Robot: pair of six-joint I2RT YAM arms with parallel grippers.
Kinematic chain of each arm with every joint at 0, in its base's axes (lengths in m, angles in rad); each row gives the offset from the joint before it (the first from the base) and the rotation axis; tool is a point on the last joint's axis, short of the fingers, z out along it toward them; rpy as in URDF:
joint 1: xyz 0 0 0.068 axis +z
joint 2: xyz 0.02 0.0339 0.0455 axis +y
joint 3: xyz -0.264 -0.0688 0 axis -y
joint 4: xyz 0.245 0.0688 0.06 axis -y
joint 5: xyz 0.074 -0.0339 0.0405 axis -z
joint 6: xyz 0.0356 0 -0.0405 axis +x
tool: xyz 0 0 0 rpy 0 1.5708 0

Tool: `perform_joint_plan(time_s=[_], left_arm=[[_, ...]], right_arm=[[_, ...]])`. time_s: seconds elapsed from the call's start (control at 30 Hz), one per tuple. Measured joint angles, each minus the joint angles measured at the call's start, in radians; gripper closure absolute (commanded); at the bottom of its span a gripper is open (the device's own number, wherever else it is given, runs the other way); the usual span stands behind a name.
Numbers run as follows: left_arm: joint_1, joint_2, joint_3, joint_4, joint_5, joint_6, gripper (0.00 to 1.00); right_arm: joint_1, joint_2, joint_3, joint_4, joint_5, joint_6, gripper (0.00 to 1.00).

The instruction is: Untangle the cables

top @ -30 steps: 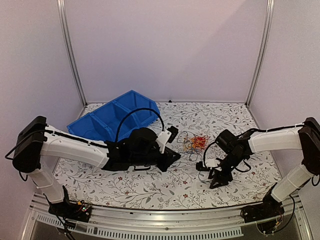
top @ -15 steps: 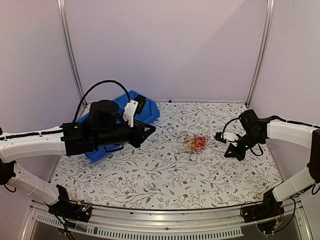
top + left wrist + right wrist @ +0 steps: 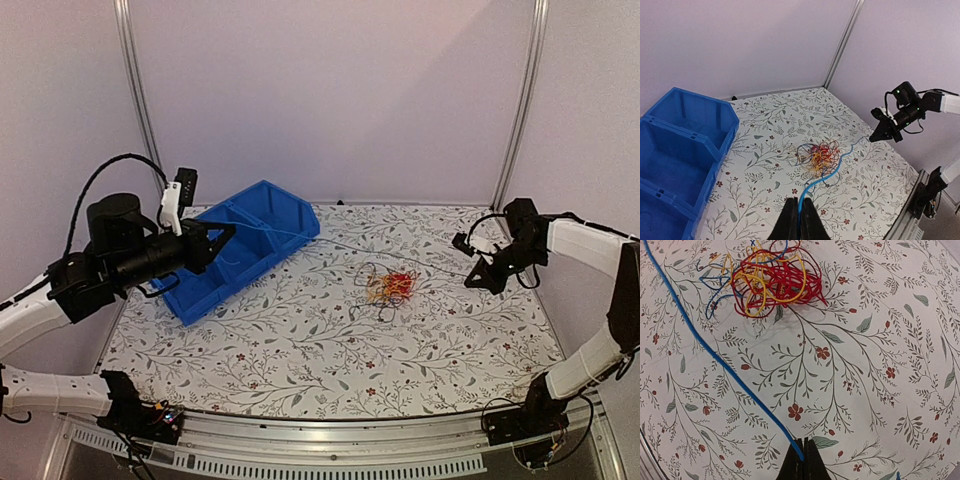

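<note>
While the blue cable (image 3: pixel 715 355) is strung left to right, each end is pinched in closed jaws. The left gripper (image 3: pixel 224 232) is raised over the blue bin (image 3: pixel 290 196) at far left, and the right gripper (image 3: pixel 476 274) is at far right.

Remaining cables: a red, yellow and blue tangle (image 3: pixel 392 285) at the middle of the table (image 3: pixel 300 360), under the span and nearer the right gripper. Whether the strand is clear of it cannot be told.

Change: a second ago both grippers sat low beside the tangle; they have since drawn wide apart.

cables (image 3: pixel 388 287) too small, blue bin (image 3: pixel 700 107) cropped
</note>
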Motion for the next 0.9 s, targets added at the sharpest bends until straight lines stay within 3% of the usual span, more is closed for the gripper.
perform_joint_plan(time_s=[0.17, 0.3, 0.53, 0.9], left_arm=[[0.003, 0.004, -0.008, 0.004, 0.018, -0.005, 1.00], [0.004, 0.033, 0.023, -0.016, 0.013, 0.007, 1.00], [0.051, 0.114, 0.269, -0.161, -0.080, 0.061, 1.00], [0.292, 0.180, 0.642, -0.336, -0.220, 0.156, 1.00]], right_arm=[[0.051, -0.008, 0.072, -0.039, -0.042, 0.025, 1.00], [0.188, -0.034, 0.127, -0.057, -0.051, 0.048, 1.00], [0.409, 0.008, 0.315, -0.076, -0.076, 0.118, 0.95], [0.713, 0.446, 0.851, -0.053, -0.110, 0.274, 1.00]])
